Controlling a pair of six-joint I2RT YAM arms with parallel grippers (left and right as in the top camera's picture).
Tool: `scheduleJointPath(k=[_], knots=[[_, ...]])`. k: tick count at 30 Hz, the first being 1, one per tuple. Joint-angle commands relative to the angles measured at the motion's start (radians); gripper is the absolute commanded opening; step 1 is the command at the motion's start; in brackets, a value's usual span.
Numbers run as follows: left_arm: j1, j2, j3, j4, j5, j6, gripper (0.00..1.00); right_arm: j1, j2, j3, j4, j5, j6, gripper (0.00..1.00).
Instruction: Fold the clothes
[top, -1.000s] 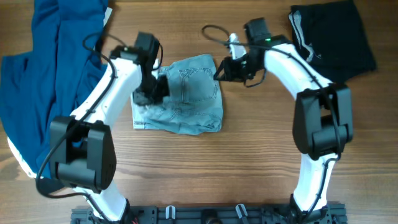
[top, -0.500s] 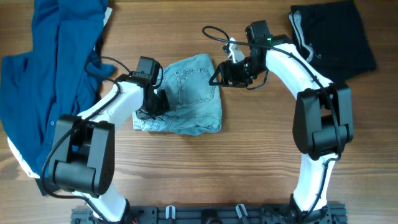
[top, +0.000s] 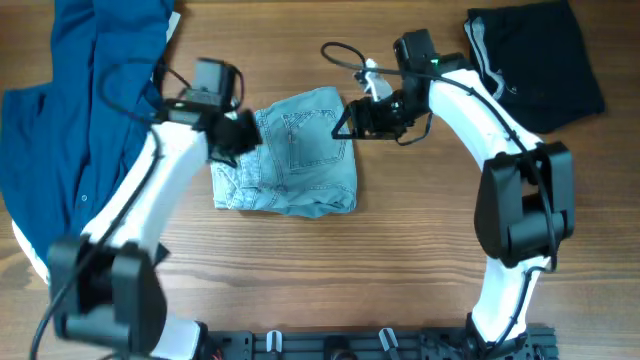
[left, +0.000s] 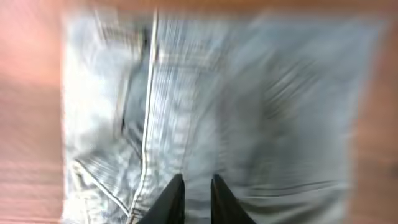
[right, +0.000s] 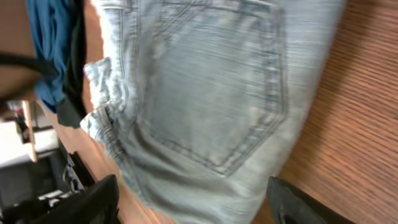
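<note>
Left gripper (left: 197, 182) lifted off denim shorts (top: 290, 150), fingers nearly together (empty).

Brown wood-grain table (top: 400, 250); black rail (top: 330, 345) along near edge; light even, possibly diffuse overhead.

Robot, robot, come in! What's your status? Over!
Left gripper shut, empty, over denim shorts. Right gripper open at their edge. Nothing blocking.

Bare table (top: 400, 250) lies open on the near side, between both arms. Left gripper (top: 243, 136) stands at the left edge of the denim shorts (top: 300, 165), right gripper (top: 347, 125) at the right edge. Blue shirt (top: 80, 100) obstructs far left, black shorts (top: 535, 60) far right, cable loop (top: 340, 50) behind
</note>
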Motion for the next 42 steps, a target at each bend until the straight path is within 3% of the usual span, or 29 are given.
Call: scheduleJointPath(k=[1, 8, 15, 20, 30, 33, 42], knots=[[0.072, -0.171, 0.048, 0.04, -0.013, 0.016, 0.21, 0.105, -0.014, 0.021, 0.0, 0.12, -0.039, 0.79], [0.184, -0.214, 0.048, 0.01, -0.013, 0.016, 0.22, 0.224, 0.033, 0.013, 0.013, 0.357, 0.071, 0.83], [0.233, -0.214, 0.048, 0.0, -0.016, 0.016, 0.26, 0.227, 0.107, 0.013, 0.025, 0.342, 0.095, 0.84], [0.237, -0.213, 0.048, -0.001, -0.047, 0.016, 0.32, 0.214, 0.165, 0.013, 0.088, 0.526, 0.174, 0.88], [0.237, -0.209, 0.048, -0.007, -0.047, 0.016, 0.34, 0.086, 0.218, 0.013, 0.116, 0.655, 0.174, 0.88], [0.237, -0.204, 0.048, -0.003, -0.071, 0.016, 0.34, 0.011, 0.218, 0.018, 0.135, 0.724, 0.173, 0.95], [0.294, -0.199, 0.048, 0.039, -0.118, 0.016, 0.38, -0.169, 0.197, 0.103, 0.103, 0.696, 0.091, 0.98]])
